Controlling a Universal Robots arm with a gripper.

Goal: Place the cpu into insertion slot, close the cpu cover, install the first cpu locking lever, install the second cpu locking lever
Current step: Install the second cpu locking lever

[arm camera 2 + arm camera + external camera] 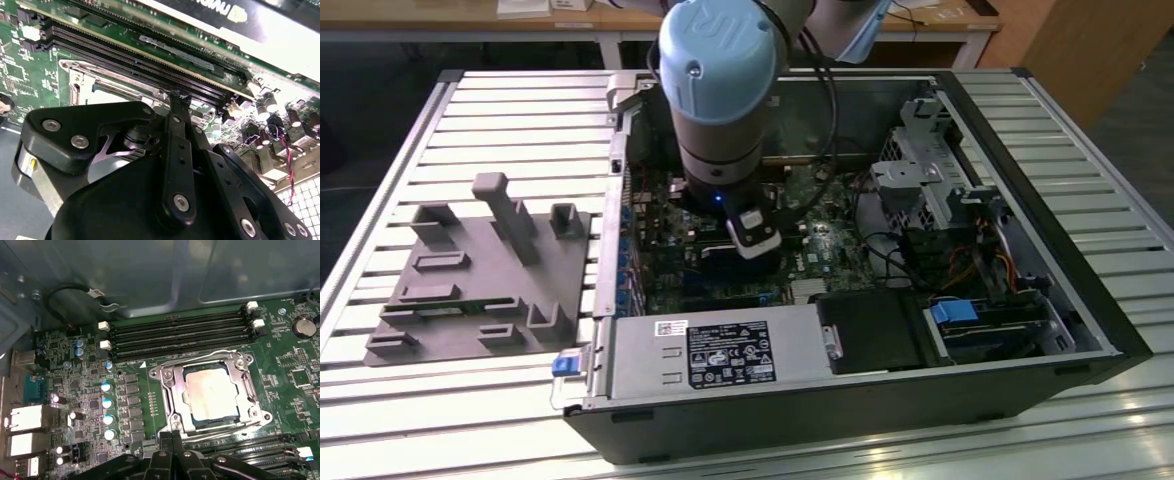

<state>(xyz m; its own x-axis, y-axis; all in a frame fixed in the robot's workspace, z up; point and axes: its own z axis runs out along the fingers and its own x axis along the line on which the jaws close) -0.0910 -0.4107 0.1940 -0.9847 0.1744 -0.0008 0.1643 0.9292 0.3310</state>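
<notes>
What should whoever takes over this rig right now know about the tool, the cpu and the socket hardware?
Tool: shut, holding nothing, low over the motherboard at the socket's edge.
The cpu lies flat in the insertion slot.
The cpu cover is down, framing the chip.
Done: cpu placed, cover closed.
Locking levers: one wire lever runs along the memory-slot side, the other along the tool side. Both lie low, but I cannot tell whether either is hooked. Treat both as unconfirmed.

Matt silvery metal cpu point(211, 393), shiny silver metal cpu cover point(172, 390), matt black pincer point(172, 440), green circuit board point(150, 405)
</notes>
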